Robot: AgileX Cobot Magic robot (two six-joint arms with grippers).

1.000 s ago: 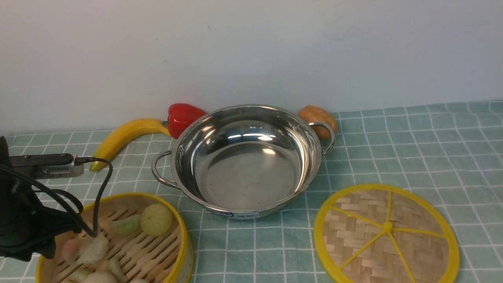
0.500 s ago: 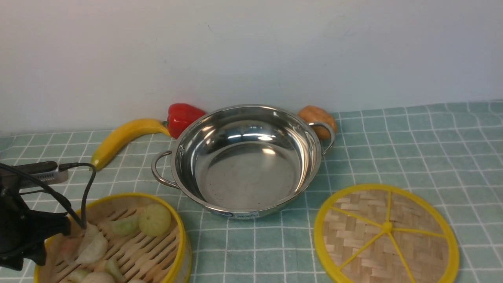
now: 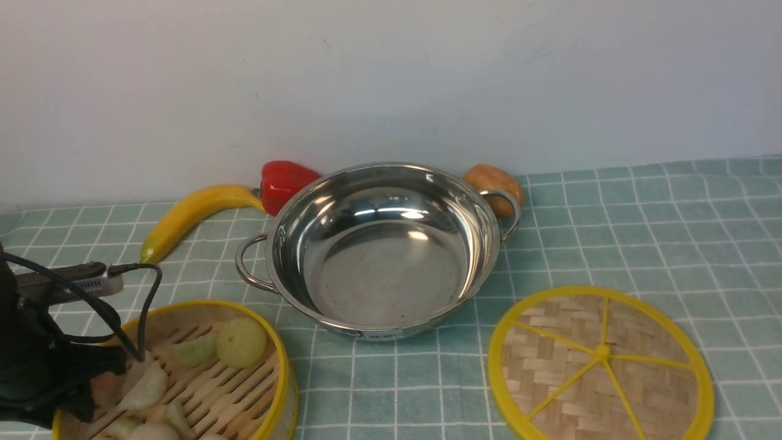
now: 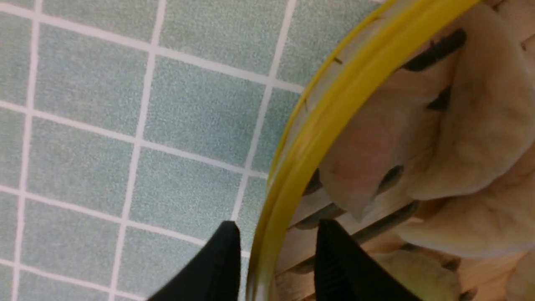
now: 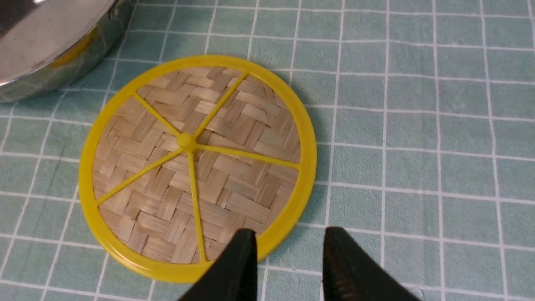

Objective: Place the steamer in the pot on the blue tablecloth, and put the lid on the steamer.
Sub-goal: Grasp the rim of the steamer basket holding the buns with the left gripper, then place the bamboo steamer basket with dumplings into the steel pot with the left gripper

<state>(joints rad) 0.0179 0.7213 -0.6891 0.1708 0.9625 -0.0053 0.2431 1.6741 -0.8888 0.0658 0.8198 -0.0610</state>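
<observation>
The steamer (image 3: pixel 232 391) sits on the blue tablecloth (image 3: pixel 672 232) at the front left, with dumplings in it. The pot (image 3: pixel 379 275) stands empty in the middle. The lid (image 3: pixel 602 366) lies flat at the front right. My left arm (image 3: pixel 36 366) is over the steamer's left side. In the left wrist view my left gripper (image 4: pixel 273 225) is open and straddles the steamer's yellow rim (image 4: pixel 334 96), one finger outside and one inside. My right gripper (image 5: pixel 288 236) is open and empty well above the cloth at the edge of the lid (image 5: pixel 196 163); it is out of the front view.
A banana (image 3: pixel 189 214), a red pepper (image 3: pixel 284 183) and a brown potato (image 3: pixel 492 180) lie behind the pot against the white wall. Pale and green dumplings (image 3: pixel 241 341) fill the steamer. The pot's side (image 5: pixel 42 50) shows in the right wrist view.
My left arm has dropped lower over the steamer's left rim, shifting left and then a little back right. The pot and the lid have not moved.
</observation>
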